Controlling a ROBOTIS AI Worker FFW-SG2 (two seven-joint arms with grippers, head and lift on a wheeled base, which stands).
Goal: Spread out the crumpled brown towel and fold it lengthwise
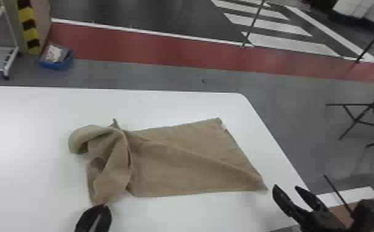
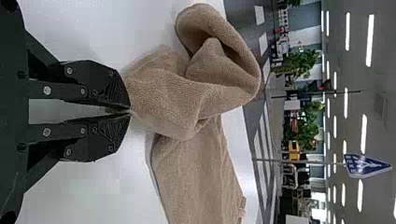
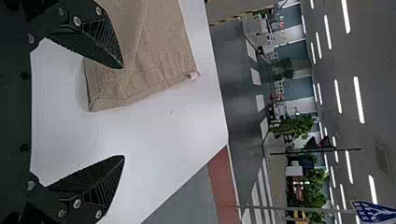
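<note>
The brown towel point(image 1: 177, 166) lies on the white table point(image 1: 180, 105); if its middle is the middle of a clock in the head view, with twelve far away from the robot, the side toward three o'clock lies mostly flat; the side toward nine o'clock is a messy heap point(image 1: 112, 154), all curled up and lumpy; a small pale tag point(image 1: 223, 126) sits on the edge at two o'clock.

The left hand point(image 2: 130, 111) is closed and has a bit of the towel pinched in its tips, at eight o'clock, on the near side of the heap; the right hand point(image 1: 286, 186) is wide open and holds nothing; it is near the corner at four o'clock, just beside it.

The job looks about half done with the spreading; the flat side seems nearly good, but a long ridge point(image 1: 195, 153) runs across it toward four o'clock, and I can't tell if that part is one layer or two; the heap at nine o'clock needs opening out, and the long fold looks like it comes after that.

Next, I think the left hand should pull its bit out toward eight or nine o'clock, so the heap opens; it could drag the whole towel along, since the right hand is not holding the other end; the soft cloth may also flop back into lumps.
</note>
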